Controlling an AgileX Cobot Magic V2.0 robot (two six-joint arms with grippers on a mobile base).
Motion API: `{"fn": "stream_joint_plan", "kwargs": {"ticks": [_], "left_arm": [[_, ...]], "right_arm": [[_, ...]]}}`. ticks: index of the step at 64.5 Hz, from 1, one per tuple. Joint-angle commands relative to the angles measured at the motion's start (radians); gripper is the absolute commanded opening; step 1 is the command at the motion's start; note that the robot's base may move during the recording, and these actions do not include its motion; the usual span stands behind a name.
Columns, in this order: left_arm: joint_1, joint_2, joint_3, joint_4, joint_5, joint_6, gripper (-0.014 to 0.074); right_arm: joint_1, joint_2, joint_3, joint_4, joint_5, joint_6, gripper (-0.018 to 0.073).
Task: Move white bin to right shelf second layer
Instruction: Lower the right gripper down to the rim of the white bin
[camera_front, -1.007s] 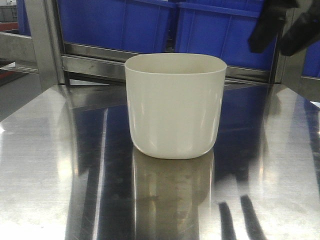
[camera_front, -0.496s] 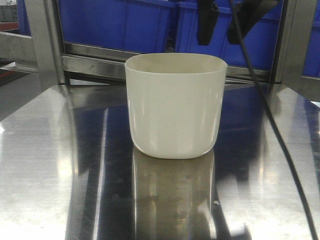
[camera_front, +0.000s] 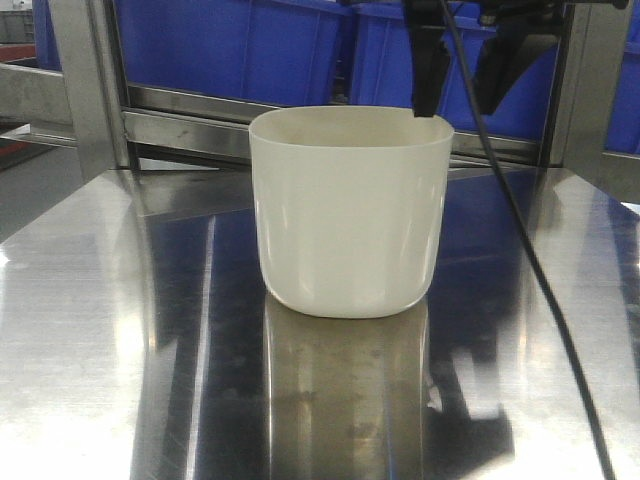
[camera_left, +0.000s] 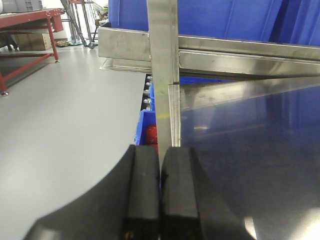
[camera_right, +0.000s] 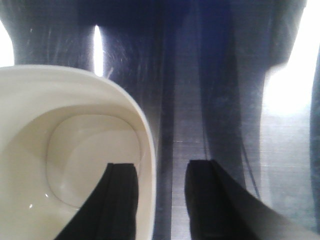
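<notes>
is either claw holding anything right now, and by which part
Nothing is held. The right claw is open, straddling the rim of the white bin, one finger inside, one outside, not clamped. The left claw is shut on nothing.

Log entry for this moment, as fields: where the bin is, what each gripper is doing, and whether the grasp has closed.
bin: white bin upright on the steel tabletop, nothing seen inside
right arm: right gripper open, straddling the bin's wall, one finger inside, one outside
left arm: left gripper shut, holding nothing; bin not in its view
grasp: not yet closed
bin lifted: no
background: blue crates on a steel rack behind the bin
</notes>
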Motion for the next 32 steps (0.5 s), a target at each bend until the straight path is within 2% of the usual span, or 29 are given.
{"fn": "stream_joint_plan", "kwargs": {"ticks": [1, 32], "left_arm": [[-0.004, -0.016, 0.037, -0.006, -0.081, -0.005, 0.0085], [-0.004, -0.016, 0.037, -0.006, -0.081, -0.005, 0.0085]], "right_arm": [[-0.006, -0.021, -0.037, -0.013, -0.03, 0.0, 0.0351], [-0.028, 0.04, -0.037, 0.06, -0.03, 0.0, 0.0351]]}}
